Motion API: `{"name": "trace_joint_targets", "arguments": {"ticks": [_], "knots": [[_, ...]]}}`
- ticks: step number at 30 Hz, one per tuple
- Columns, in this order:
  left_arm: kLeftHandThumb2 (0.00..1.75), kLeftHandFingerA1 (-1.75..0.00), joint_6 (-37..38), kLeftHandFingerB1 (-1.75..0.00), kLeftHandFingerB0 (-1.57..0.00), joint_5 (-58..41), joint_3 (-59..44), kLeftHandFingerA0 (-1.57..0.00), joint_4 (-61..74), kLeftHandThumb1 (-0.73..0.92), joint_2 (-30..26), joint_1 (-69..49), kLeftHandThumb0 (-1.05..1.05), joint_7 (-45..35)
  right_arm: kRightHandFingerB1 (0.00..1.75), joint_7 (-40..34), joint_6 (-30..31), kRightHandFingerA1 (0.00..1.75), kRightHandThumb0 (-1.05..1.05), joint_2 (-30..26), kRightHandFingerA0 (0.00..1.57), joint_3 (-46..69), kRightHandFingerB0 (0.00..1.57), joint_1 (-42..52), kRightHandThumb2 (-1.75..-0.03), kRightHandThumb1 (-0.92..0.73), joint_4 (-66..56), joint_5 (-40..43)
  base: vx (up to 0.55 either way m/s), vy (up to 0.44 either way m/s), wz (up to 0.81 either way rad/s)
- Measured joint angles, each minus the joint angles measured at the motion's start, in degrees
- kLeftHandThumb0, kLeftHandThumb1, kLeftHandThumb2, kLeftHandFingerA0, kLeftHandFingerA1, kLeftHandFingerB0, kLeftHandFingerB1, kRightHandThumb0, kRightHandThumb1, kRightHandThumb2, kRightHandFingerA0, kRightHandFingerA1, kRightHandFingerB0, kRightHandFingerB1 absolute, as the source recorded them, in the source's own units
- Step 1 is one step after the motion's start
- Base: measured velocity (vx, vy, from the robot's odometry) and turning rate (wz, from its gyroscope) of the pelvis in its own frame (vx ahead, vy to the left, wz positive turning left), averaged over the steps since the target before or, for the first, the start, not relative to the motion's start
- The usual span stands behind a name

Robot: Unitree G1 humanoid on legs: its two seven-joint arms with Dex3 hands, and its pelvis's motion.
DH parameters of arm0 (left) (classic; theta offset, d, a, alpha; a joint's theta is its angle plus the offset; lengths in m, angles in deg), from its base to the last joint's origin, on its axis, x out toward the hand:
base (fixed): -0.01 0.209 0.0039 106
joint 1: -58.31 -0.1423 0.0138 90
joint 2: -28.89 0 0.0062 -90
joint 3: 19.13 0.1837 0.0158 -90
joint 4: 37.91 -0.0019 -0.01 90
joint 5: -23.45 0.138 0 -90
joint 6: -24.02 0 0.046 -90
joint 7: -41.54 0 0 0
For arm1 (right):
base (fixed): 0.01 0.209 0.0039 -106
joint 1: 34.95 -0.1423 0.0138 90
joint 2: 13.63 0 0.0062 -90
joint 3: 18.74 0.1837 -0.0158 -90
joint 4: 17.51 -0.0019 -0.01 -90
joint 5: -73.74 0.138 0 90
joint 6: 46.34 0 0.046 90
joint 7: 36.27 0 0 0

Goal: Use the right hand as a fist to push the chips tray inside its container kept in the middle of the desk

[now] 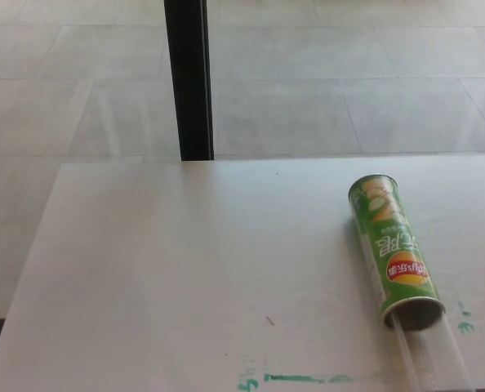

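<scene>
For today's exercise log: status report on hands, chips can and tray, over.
No robot hand in view. Chips can lying on desk, clear tray sticking out. Nothing blocking.

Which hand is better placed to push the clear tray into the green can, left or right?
Right, probably. No hand shows yet, but the chips can lies on the desk's right side, and the clear tray sticks out of its near end toward the bottom right.

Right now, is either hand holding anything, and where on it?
Nothing is held. Neither hand is in view. The green chips can lies on the desk, its clear tray sticking out of the near end, untouched.
</scene>
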Motion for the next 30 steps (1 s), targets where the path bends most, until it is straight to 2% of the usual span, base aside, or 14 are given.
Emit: {"name": "trace_joint_targets", "arguments": {"ticks": [6,7,8,9,10,11,12,19,20,21,22,25,26,30], "knots": [[1.38,-1.26,0.00,-1.06,-0.58,0.01,0.37,-0.78,0.17,0.52,-0.15,0.04,-0.73,0.02,0.45,-1.19,1.94,0.62,-0.74,0.79,0.84,-2.66,0.65,-2.67,-0.67,-0.88,2.98,-4.79,0.00,0.000,0.00],[1.38,-1.25,0.00,-1.03,-0.56,0.00,0.32,-0.84,0.17,0.55,-0.20,0.04,-0.72,0.02,0.60,-1.41,2.00,0.78,-0.72,0.95,0.85,-2.88,0.58,-2.78,-1.14,-0.74,3.21,-5.11,0.00,0.000,0.00],[1.37,-1.27,0.00,-1.02,-0.52,-0.02,0.30,-0.87,0.17,0.54,-0.47,0.00,-0.71,0.02,0.61,-2.29,2.19,0.80,-0.73,1.66,0.82,-3.62,0.58,-3.08,-1.13,-0.74,3.71,-6.28,0.00,0.000,0.00],[1.37,-1.23,0.00,-1.01,-0.51,-0.03,0.25,-0.77,0.18,0.54,-0.68,-0.04,-0.73,0.02,0.44,-2.98,2.25,0.84,-0.74,2.05,0.85,-3.98,0.64,-3.22,-0.67,-0.88,3.95,-6.99,0.00,0.000,0.00],[1.37,-1.24,0.01,-1.01,-0.52,-0.06,0.17,-0.82,0.20,0.55,-0.80,-0.13,-0.72,0.02,0.59,-3.57,2.34,0.84,-0.71,2.39,0.80,-4.32,0.54,-3.26,-1.13,-0.74,4.05,-7.60,0.00,0.000,0.00],[1.36,-1.23,0.02,-0.99,-0.48,-0.07,0.15,-0.80,0.20,0.55,-1.00,-0.36,-0.73,0.01,0.60,-4.40,2.61,0.82,-0.70,3.01,0.82,-4.90,0.53,-3.26,-1.13,-0.75,3.99,-8.51,0.00,0.000,0.00],[1.35,-1.24,0.01,-1.03,-0.50,-0.15,-0.08,-0.76,0.20,0.53,-1.18,-0.52,-0.75,0.01,0.44,-5.03,2.69,0.80,-0.71,3.57,0.85,-5.29,0.60,-3.26,-0.66,-0.87,3.95,-8.99,0.00,0.000,0.00],[1.34,-1.25,-0.04,-1.00,-0.53,-1.03,-1.13,-0.89,-0.07,0.57,-1.88,-0.75,-0.74,0.01,0.43,-9.02,2.03,0.87,-0.67,6.61,0.84,-6.10,0.54,-3.20,-0.66,-0.87,3.93,-9.81,0.00,0.000,0.00],[1.35,-1.24,-0.04,-0.99,-0.49,-1.04,-1.03,-0.86,-0.10,0.57,-1.89,-0.75,-0.74,0.01,0.59,-9.57,1.79,0.86,-0.63,6.96,0.79,-6.20,0.46,-3.20,-1.11,-0.71,3.91,-9.80,0.00,0.000,0.00],[1.34,-1.26,-0.04,-1.03,-0.50,-1.03,-0.78,-0.79,-0.11,0.55,-1.94,-0.74,-0.74,0.01,0.44,-10.31,1.49,0.84,-0.66,7.39,0.85,-6.34,0.56,-3.21,-0.66,-0.87,3.83,-9.80,0.00,0.000,0.00],[1.34,-1.25,-0.04,-0.98,-0.41,-1.07,-0.74,-0.75,-0.11,0.56,-1.97,-0.70,-0.75,0.01,0.59,-10.98,1.17,0.84,-0.64,7.82,0.80,-6.50,0.47,-3.22,-1.11,-0.72,3.76,-9.80,0.00,0.000,0.00],[1.34,-1.27,-0.05,-0.96,-0.44,-1.39,-0.98,-0.88,-0.11,0.58,-2.00,-0.57,-0.75,-0.02,0.60,-12.76,0.37,0.83,-0.62,8.92,0.80,-6.75,0.48,-3.23,-1.11,-0.72,3.70,-9.75,0.00,0.000,0.00],[1.34,-1.28,-0.04,-0.98,-0.46,-1.41,-0.94,-0.89,-0.11,0.57,-2.01,-0.56,-0.75,-0.01,0.45,-13.13,0.18,0.82,-0.65,8.95,0.86,-6.74,0.55,-3.30,-0.66,-0.87,3.61,-9.75,0.00,0.000,0.00],[1.35,-1.25,-0.02,-1.01,-0.51,-1.58,-0.84,-0.84,-0.12,0.58,-2.01,-0.59,-0.74,0.00,0.46,-14.27,-0.25,0.82,-0.66,8.95,0.86,-6.54,0.56,-3.79,-0.66,-0.87,3.28,-9.80,0.00,0.000,0.00]]}}
